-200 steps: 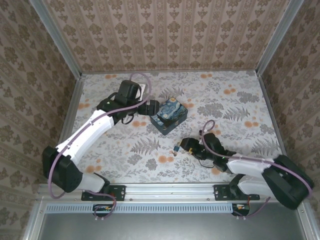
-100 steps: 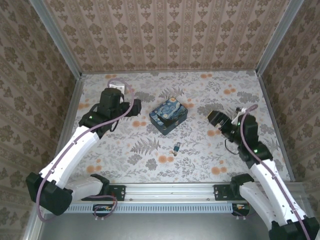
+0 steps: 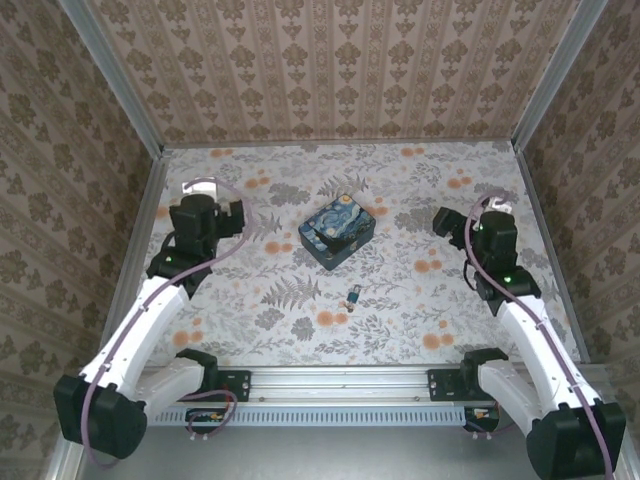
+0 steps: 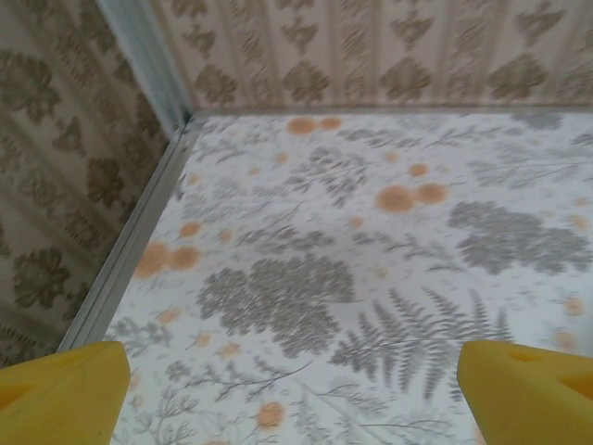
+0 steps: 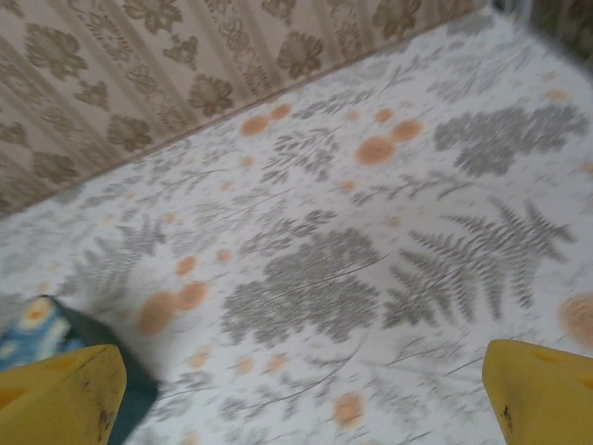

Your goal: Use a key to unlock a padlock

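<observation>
The padlock (image 3: 354, 294) is seen lying on the desk (image 3: 430, 180), just in front of the painted box (image 3: 337, 231). The key is too small to be made out. The left tool (image 3: 232, 215) is held over the desk's left side, its fingers (image 4: 56, 394) spread wide with nothing between them. The right tool (image 3: 443, 220) is likewise spread wide and empty at the right side. Both are well apart from the padlock.

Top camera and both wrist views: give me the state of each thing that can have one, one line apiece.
Padlock: lying loose, held by nothing; locked or not, too small to tell.
Box: lid looks shut.
Left gripper: open, empty.
Right gripper: open, empty.
</observation>
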### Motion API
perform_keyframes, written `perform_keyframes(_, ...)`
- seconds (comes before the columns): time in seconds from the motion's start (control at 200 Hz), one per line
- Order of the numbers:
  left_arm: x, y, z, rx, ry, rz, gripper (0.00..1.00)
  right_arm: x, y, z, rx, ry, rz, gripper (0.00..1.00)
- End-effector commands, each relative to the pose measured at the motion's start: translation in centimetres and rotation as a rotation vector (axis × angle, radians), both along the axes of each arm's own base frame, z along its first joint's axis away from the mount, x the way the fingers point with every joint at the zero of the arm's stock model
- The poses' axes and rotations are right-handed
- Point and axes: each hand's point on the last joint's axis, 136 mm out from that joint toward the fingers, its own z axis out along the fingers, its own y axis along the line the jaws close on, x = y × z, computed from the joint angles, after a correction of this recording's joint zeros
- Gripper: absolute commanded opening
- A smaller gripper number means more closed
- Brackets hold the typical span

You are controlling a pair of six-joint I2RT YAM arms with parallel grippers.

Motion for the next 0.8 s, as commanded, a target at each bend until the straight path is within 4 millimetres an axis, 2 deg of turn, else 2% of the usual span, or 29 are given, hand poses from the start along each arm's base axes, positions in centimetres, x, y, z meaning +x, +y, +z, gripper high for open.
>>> perform_keyframes(0.0,0.8,1.3,-0.8,0.000,-0.064,-0.004,1.00,0.3,-2.6,0.5,-0.199,-0.084,-0.081,1.00)
perform_keyframes(0.27,2.5,2.8,-5.7,0.032,-0.097,-0.013,1.00,1.4,-2.5,-3.4,-0.284,-0.066,-0.051,0.99)
perform_keyframes(0.475,3.6,3.3,-8.9,0.019,-0.092,-0.041,1.00,2.9,-1.4,-3.8,-0.289,-0.156,0.009,1.00)
perform_keyframes(0.625,4.2,2.5,-10.5,0.020,-0.094,-0.092,1.00,4.7,0.1,-5.3,-0.298,-0.171,0.095,1.00)
perform_keyframes(0.735,4.9,2.1,-10.9,0.031,-0.088,-0.120,1.00,5.6,1.1,-6.2,-0.326,-0.184,0.152,1.00)
perform_keyframes(0.75,5.0,2.0,-11.0,0.032,-0.090,-0.126,1.00,5.7,1.3,-7.1,-0.326,-0.167,0.163,1.00)
perform_keyframes(0.795,5.2,1.9,-11.4,0.036,-0.088,-0.132,1.00,6.0,1.6,-7.9,-0.328,-0.162,0.185,0.99)
